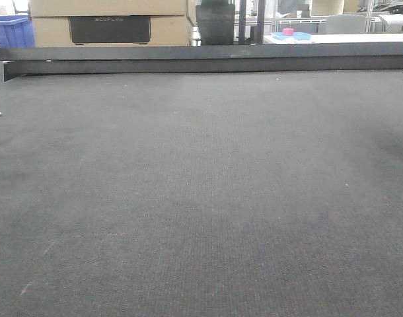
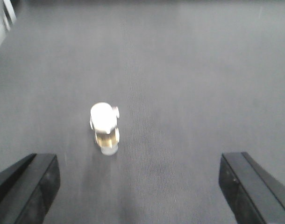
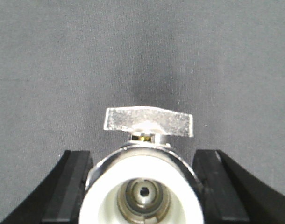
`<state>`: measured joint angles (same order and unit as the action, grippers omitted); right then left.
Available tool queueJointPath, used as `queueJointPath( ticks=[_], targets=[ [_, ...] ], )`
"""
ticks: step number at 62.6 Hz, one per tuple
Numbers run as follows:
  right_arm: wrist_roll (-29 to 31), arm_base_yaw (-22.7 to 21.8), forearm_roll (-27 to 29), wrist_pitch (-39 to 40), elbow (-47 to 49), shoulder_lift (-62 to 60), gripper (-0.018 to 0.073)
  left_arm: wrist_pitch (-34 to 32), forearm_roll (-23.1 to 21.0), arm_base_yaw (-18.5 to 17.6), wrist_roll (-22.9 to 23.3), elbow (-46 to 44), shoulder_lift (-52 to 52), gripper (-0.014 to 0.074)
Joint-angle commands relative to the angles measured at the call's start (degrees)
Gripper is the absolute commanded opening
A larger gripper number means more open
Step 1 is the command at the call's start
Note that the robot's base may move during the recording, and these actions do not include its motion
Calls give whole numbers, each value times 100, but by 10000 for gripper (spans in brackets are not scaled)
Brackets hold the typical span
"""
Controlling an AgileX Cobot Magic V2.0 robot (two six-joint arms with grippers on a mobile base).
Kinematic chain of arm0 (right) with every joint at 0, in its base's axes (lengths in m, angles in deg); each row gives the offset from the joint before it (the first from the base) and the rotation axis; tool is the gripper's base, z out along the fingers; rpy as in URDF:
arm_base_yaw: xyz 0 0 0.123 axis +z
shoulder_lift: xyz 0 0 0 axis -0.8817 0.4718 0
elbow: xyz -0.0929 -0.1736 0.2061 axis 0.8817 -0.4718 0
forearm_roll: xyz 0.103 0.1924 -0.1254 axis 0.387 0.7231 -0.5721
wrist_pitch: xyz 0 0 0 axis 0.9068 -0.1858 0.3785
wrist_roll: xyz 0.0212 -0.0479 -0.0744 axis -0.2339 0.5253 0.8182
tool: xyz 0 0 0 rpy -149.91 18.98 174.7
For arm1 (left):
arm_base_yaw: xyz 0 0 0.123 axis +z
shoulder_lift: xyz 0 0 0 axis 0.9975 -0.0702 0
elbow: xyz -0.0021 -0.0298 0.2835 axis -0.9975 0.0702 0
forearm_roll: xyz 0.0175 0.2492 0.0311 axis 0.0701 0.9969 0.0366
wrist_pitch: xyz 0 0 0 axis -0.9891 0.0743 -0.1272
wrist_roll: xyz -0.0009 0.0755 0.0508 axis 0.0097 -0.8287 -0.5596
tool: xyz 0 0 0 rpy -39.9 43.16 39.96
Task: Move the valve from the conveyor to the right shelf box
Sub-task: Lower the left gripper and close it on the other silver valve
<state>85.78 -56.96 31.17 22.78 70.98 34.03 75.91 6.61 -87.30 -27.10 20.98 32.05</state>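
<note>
In the right wrist view my right gripper (image 3: 142, 156) is shut on a valve (image 3: 142, 186). I see it end-on: a white plastic end with a metal bore, a shiny body and a flat metal handle (image 3: 148, 122) on top. Both black fingers (image 3: 70, 182) press its sides, and its shadow falls on the dark grey conveyor (image 3: 63, 60) beyond. In the left wrist view another small valve (image 2: 105, 127) with a white cap stands on the conveyor (image 2: 189, 93), ahead and left of centre of my left gripper (image 2: 138, 161), which is open and apart from it. The shelf box is out of view.
The front view shows the wide belt (image 1: 201, 185) with its dark metal rail (image 1: 201, 58) across the far edge. Behind the rail are cardboard boxes (image 1: 109, 23), a blue crate (image 1: 10, 30) and a blue tray with a red item (image 1: 291, 34).
</note>
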Motion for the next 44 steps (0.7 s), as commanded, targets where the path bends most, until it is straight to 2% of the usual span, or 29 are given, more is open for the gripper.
queueJointPath(
  ticks=[1, 11, 22, 34, 44],
  targets=[
    [54, -15, -92, 334, -2, -149, -154, 612, -26, -36, 49, -620, -657, 601],
    [54, -15, -92, 334, -2, -149, -154, 1583, 13, 115, 49, -1700, -1885, 601],
    [54, -15, -92, 334, -2, -138, -154, 2314, 13, 387, -383, -2725, -3165, 601],
    [54, -15, -92, 334, -2, -118, -154, 2460, -85, 736, -864, -3384, -4285, 601],
    [54, -15, -92, 346, -2, -119, -154, 2446, -214, 859, -1067, -3723, -5109, 601]
  ],
)
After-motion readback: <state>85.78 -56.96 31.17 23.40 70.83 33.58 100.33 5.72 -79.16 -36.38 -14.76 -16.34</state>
